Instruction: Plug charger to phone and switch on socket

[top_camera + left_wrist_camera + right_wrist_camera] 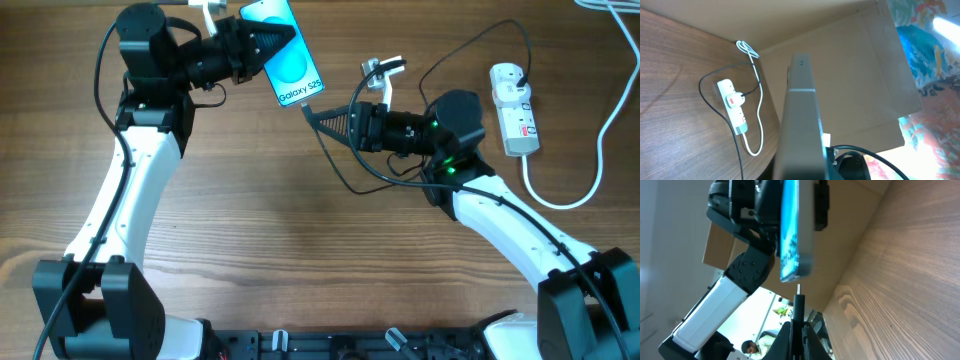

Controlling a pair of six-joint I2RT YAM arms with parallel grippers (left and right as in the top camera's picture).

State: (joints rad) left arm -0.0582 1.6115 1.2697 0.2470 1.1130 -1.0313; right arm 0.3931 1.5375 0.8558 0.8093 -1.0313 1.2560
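My left gripper is shut on the phone and holds it above the table, its teal "Galaxy S25" screen up in the overhead view. In the left wrist view the phone's grey edge fills the middle. My right gripper is shut on the charger plug. The plug's metal tip points at the phone's bottom edge with a small gap between them. The black charger cable runs to the white socket at the far right, also in the left wrist view.
A thicker white cable loops from the socket toward the back right edge of the wooden table. A cardboard panel stands behind the table. A person sits in the background of the right wrist view.
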